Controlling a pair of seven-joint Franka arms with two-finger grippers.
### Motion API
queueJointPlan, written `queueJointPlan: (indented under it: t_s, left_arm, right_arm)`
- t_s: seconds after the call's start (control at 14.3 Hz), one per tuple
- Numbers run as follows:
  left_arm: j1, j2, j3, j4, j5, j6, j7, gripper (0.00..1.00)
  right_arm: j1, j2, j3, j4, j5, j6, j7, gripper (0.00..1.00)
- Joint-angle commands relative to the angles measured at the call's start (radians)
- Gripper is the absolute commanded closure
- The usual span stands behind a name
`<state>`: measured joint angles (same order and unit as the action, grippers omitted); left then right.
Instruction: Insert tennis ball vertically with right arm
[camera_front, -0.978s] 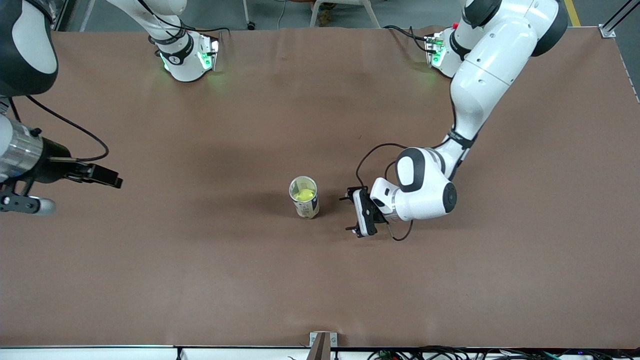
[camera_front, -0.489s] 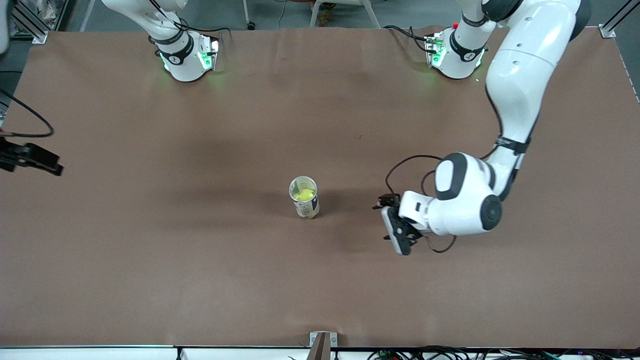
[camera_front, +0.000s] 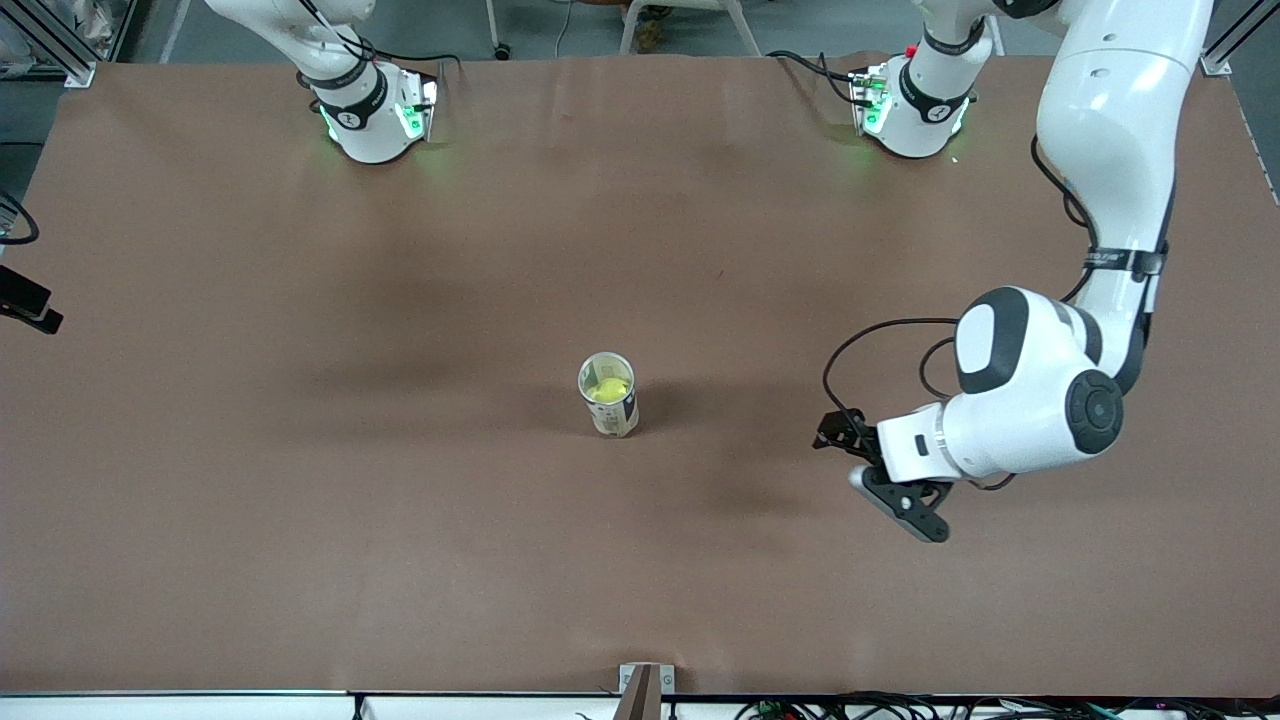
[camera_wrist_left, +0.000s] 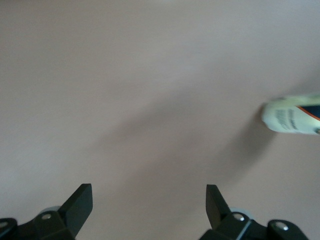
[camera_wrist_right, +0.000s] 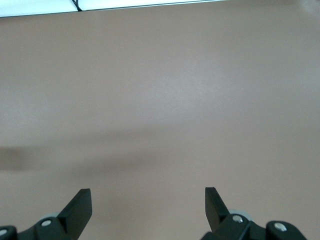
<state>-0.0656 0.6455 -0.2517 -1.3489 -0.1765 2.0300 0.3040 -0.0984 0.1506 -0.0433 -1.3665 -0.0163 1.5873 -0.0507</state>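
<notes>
A clear tube can (camera_front: 617, 414) stands upright mid-table with the yellow-green tennis ball (camera_front: 607, 389) inside it, seen through its open top. My left gripper (camera_front: 850, 460) hangs open and empty over bare table, well off from the can toward the left arm's end. In the left wrist view its fingers (camera_wrist_left: 80, 205) frame only tabletop, with the can (camera_wrist_left: 292, 115) off to one side. Only a black tip of my right gripper (camera_front: 28, 303) shows at the front view's edge, over the right arm's end of the table. Its open gripper (camera_wrist_right: 148, 200) holds nothing in the right wrist view.
The brown table (camera_front: 400, 550) carries nothing else. Both arm bases (camera_front: 370, 110) (camera_front: 910, 105) stand along the edge farthest from the front camera. A small metal bracket (camera_front: 640, 682) sits at the nearest edge. A pale table edge (camera_wrist_right: 150, 6) shows in the right wrist view.
Both arms have drawn away from the can: the left gripper toward the left arm's end, the right gripper almost out of the front view. The can and ball have not moved.
</notes>
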Motion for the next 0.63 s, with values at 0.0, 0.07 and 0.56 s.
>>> queueJointPlan:
  t_s: [0.0, 0.07, 0.56]
  left_arm:
    - [-0.002, -0.088, 0.025, -0.013, 0.104, -0.068, -0.193, 0.00]
    - [0.004, -0.122, 0.034, -0.013, 0.136, -0.111, -0.269, 0.00]
    - [0.107, -0.500, 0.038, -0.138, 0.167, -0.378, -0.480, 0.00]
  right_arm:
    - [-0.044, -0.042, 0.049, -0.045, 0.012, 0.010, -0.009, 0.00]
    - [-0.044, -0.043, 0.051, -0.046, 0.009, 0.008, -0.009, 0.00]
    - [-0.047, -0.198, 0.052, -0.287, 0.009, 0.119, 0.005, 0.00]
